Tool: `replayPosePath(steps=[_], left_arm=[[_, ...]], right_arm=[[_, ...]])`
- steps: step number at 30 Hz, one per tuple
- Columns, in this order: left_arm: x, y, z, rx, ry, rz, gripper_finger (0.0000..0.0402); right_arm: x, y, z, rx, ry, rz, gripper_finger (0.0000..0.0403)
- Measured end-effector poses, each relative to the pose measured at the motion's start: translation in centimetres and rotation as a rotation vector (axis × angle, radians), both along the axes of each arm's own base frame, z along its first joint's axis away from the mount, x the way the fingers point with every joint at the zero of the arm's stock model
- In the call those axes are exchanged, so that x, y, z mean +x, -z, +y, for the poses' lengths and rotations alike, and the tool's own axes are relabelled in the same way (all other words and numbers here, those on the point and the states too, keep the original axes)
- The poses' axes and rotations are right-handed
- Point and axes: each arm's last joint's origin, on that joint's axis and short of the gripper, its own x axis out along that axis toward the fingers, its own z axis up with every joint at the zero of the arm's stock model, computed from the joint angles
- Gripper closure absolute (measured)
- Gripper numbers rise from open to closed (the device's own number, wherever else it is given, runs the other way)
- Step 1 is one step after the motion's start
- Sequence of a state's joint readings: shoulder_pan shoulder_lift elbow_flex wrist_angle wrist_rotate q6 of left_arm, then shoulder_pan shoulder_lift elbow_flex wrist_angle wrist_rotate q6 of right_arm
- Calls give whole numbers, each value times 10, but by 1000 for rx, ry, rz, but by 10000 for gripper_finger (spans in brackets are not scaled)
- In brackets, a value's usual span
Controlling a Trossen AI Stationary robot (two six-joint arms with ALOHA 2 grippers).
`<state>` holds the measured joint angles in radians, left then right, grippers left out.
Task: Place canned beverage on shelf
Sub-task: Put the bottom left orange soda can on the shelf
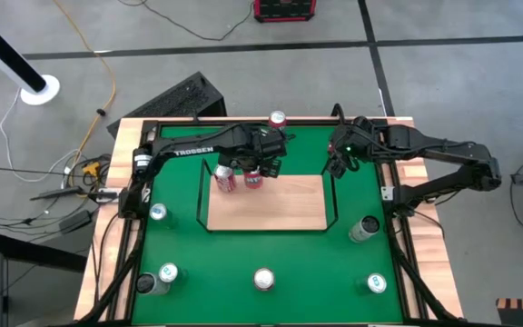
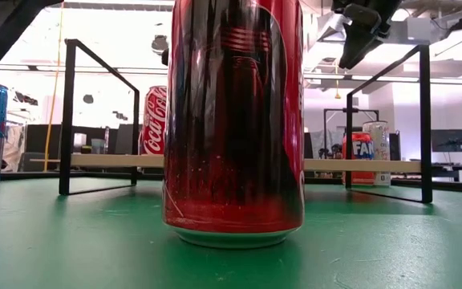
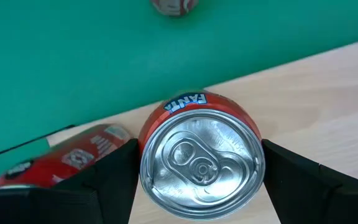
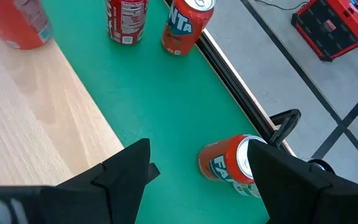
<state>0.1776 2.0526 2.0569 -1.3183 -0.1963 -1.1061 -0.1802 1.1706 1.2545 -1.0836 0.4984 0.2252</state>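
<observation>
On my left, the left gripper (image 3: 201,180) straddles an upright Fanta can (image 3: 201,165) standing at the shelf (image 1: 280,204)'s far edge, fingers closed against its sides, so I judge it still held. Off the shelf's right end, the right gripper (image 4: 197,171) hangs open and empty.

I work in a lab-like workshop; bare grey concrete floor (image 1: 443,82) beyond my pincer; loose yellow cable (image 1: 98,64); red-and-black equipment case (image 1: 284,9).
</observation>
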Motion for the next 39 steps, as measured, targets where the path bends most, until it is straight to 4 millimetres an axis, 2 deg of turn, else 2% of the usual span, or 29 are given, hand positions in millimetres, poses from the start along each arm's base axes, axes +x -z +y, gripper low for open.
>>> replayPosePath(steps=[6,19,29,39], left_arm=[[-2,0,-2,-58,9,9,126],[-2,4,-2,-47,27,20,126],[2,3,-1,-66,91,-18,77],[1,3,2,-74,38,-19,71]], right_arm=[[0,0,0,1,1,-1,106],[0,0,0,1,2,-1,106],[0,0,0,2,2,-1,106],[0,0,0,2,1,-1,106]])
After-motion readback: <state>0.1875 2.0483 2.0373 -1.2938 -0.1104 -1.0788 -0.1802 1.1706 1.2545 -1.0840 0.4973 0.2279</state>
